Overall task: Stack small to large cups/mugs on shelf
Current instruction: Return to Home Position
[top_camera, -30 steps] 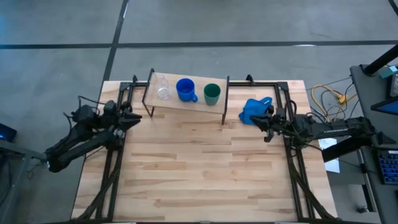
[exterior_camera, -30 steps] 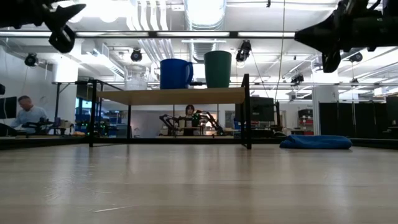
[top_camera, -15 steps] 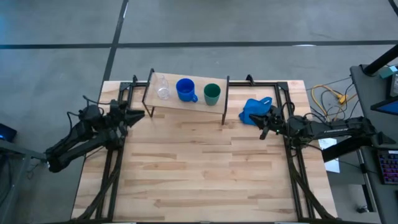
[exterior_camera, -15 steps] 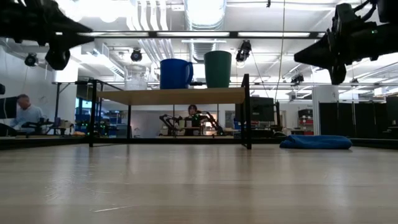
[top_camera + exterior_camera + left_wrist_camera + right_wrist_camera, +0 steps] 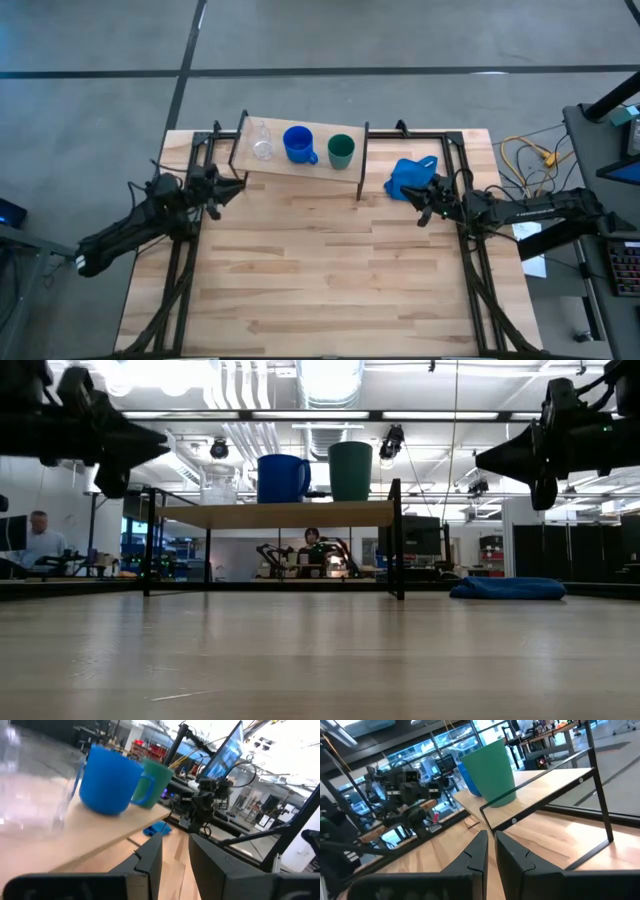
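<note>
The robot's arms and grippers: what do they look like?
The left arm and the right arm are dark, slender and jointed, with thin black cables along them. The left gripper and the right gripper each end in two flat, dark, tapering fingers.
</note>
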### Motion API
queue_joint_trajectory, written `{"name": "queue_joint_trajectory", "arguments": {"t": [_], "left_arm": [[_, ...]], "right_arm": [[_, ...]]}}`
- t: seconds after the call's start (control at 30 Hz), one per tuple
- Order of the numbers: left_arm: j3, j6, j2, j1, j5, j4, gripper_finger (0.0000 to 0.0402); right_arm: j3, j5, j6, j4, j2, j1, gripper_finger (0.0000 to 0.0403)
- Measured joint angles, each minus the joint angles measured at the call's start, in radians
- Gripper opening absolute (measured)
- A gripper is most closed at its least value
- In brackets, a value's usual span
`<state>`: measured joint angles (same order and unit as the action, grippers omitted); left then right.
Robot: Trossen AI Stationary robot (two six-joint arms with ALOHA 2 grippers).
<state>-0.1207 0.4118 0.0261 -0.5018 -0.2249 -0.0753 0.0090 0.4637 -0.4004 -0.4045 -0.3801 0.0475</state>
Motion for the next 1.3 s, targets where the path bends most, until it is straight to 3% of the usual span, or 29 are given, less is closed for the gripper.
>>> {"name": "queue_joint_trajectory", "arguments": {"t": [0.23, 1.3], "left_arm": [[0.079, 0.057, 0.0, 0.0, 0.002, 0.035, 0.0082], [0.087, 0.026, 0.031, 0.0, -0.006, 0.066, 0.0082]], "right_arm": [[0.0, -0.002, 0.006, 0.004, -0.001, 0.0, 0.0029], [0.0, 0.001, 0.008, 0.052, -0.001, 0.0, 0.0029]]}}
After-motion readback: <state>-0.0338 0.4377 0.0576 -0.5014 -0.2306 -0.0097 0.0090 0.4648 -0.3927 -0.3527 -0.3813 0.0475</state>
